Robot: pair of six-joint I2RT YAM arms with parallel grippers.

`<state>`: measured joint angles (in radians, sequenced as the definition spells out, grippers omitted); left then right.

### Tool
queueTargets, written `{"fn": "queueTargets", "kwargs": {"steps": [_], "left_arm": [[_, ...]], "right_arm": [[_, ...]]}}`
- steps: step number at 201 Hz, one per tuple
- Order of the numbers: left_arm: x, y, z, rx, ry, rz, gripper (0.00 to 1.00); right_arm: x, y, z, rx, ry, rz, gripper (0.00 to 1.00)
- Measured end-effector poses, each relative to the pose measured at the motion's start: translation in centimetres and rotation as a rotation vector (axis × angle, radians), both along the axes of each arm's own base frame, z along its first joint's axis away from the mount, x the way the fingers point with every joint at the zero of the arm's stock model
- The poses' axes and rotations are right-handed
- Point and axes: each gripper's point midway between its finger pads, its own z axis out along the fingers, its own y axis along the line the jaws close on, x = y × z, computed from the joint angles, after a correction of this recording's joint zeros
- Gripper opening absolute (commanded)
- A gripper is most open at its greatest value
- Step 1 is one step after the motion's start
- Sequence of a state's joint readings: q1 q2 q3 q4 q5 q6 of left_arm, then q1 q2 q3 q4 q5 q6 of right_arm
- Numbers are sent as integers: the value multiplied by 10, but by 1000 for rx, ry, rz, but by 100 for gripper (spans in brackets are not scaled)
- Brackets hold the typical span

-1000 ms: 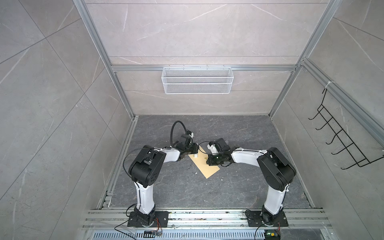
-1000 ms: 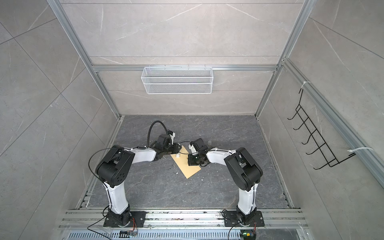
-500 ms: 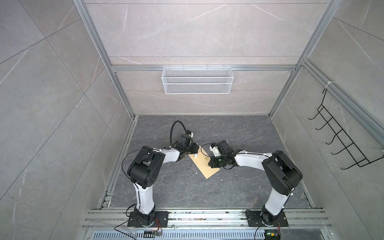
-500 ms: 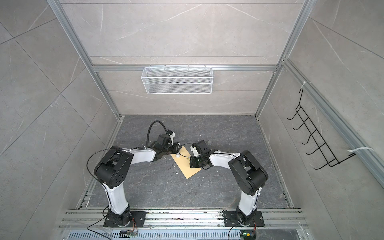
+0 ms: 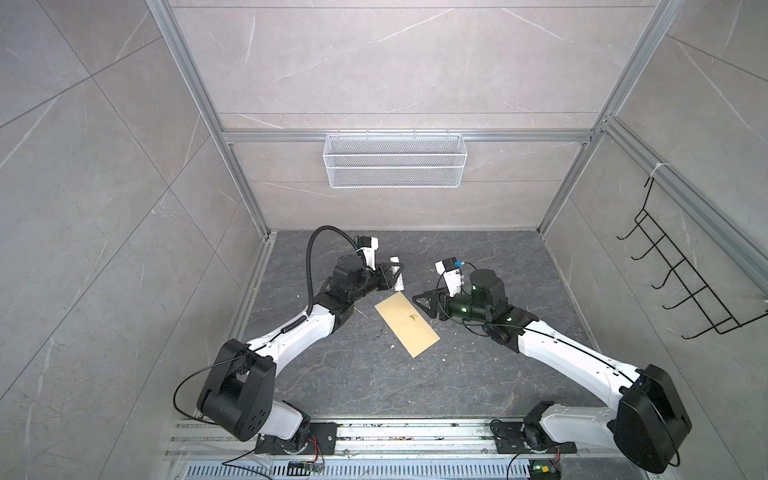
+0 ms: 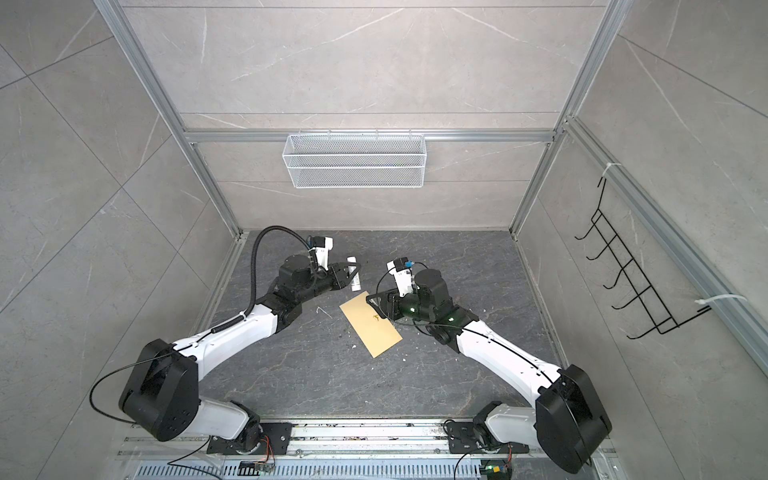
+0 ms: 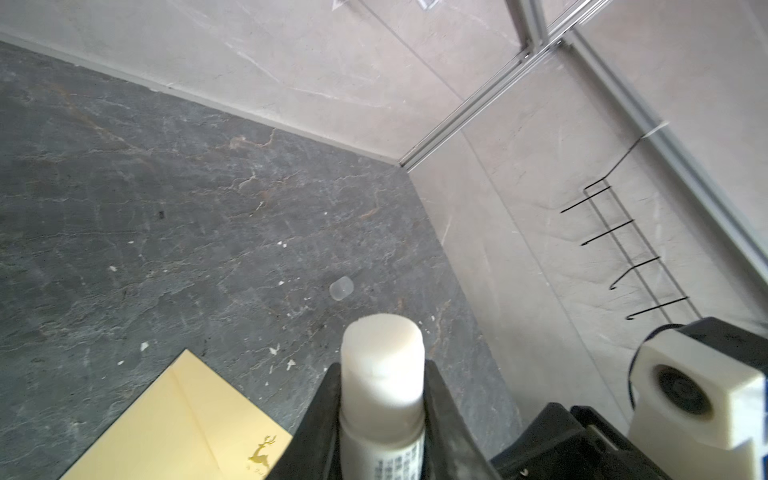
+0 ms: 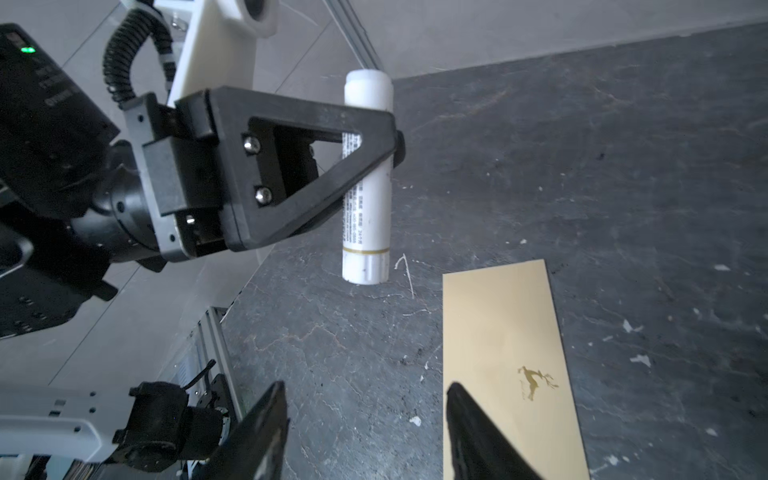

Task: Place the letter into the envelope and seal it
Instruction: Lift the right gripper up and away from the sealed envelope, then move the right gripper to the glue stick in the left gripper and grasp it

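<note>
envelope (image 5: 407,324): laid flat on the table (image 5: 374,395), slantwise, between the two arms.
glue stick (image 5: 398,275): held between the jaws of the left gripper (image 5: 395,279), just behind the envelope's far corner.
right gripper (image 5: 417,300): placed just right of the envelope's far end.
wire basket (image 5: 395,166): hung on the back wall.
hook rack (image 5: 681,282): hung on the right wall.

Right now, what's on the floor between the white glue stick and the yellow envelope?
Just dark stone floor and a thin white curly scrap. The right wrist view shows the gap between the glue stick and the envelope best.
</note>
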<state>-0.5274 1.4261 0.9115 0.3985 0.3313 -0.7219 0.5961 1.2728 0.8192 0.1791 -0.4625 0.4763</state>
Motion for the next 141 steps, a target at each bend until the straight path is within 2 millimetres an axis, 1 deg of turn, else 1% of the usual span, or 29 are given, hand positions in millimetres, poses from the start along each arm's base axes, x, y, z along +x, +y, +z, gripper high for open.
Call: {"fn": "queueTargets", "kwargs": {"steps": [19, 34, 52, 70, 120, 141], "left_arm": [[-6, 1, 11, -62, 6, -7, 0], [-9, 1, 15, -99, 15, -8, 0], [-13, 0, 18, -137, 27, -18, 0], [-14, -1, 22, -166, 34, -21, 0], [-16, -3, 33, -229, 32, -29, 0], [-18, -4, 38, -244, 27, -35, 0]], "right_arm": [[-5, 4, 4, 51, -6, 31, 70], [-7, 7, 9, 89, -9, 48, 70], [-8, 11, 21, 137, -28, 65, 70], [-7, 15, 28, 173, -37, 79, 68], [4, 25, 21, 211, -6, 85, 64], [5, 27, 23, 231, -6, 88, 62]]}}
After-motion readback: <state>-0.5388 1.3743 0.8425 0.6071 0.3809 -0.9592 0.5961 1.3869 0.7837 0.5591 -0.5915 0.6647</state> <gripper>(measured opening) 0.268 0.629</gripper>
